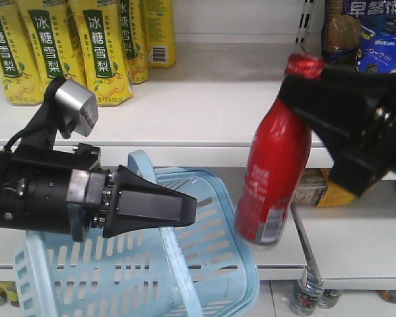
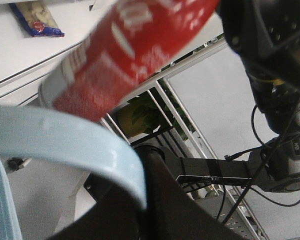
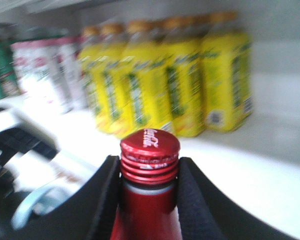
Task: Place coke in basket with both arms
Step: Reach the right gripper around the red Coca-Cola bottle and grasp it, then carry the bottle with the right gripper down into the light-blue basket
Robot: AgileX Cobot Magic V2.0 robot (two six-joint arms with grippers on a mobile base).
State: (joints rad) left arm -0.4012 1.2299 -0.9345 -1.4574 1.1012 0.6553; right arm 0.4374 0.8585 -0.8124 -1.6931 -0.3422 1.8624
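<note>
The right fingers [image 3: 196, 200] grip the coke [image 1: 272, 165] at the neck; the bottle hangs tilted, just beside the basket [image 1: 214, 264] rim, not yet inside; the left fingers [image 1: 160, 208] appear closed on the swing handle [image 2: 65, 145]. Step in hand: transfer; next, centre the bottle over the opening, lower, release.

White shelf [image 1: 218, 109], yellow bottles [image 1: 99, 53], snack bags [image 1: 383, 33]
</note>
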